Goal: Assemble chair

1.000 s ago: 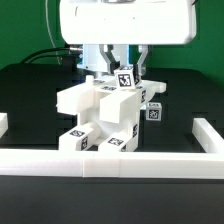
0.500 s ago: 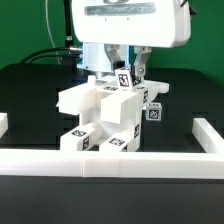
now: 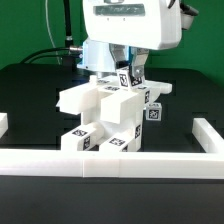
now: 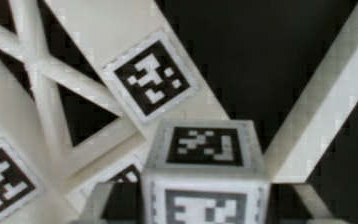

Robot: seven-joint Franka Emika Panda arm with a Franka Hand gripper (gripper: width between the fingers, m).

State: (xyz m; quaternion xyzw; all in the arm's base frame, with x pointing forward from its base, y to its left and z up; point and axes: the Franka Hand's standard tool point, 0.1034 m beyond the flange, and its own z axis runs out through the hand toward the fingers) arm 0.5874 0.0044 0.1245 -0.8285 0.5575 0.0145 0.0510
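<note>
The partly built chair (image 3: pixel 100 112), glossy white and blocky with black-and-white tags, stands in the middle of the black table in the exterior view. My gripper (image 3: pixel 128 80) hangs over its back top, shut on an upright white chair part (image 3: pixel 126 78) with a tag on its face. In the wrist view that tagged part (image 4: pixel 202 165) sits between my gripper's (image 4: pixel 202 208) fingers. Beyond it lies the X-braced seat (image 4: pixel 60 70), with a tagged bar (image 4: pixel 155 78) running along its side. The fingertips themselves show on both sides of the part.
A long low white border wall (image 3: pixel 110 163) runs along the front, with short ends at the exterior view's left (image 3: pixel 3 123) and right (image 3: pixel 205 130). A loose tagged white block (image 3: pixel 155 111) lies just right of the chair. Black cables (image 3: pixel 50 55) trail behind.
The arm's white hand housing has turned in place. The held part has barely moved, and the grip is unchanged.
</note>
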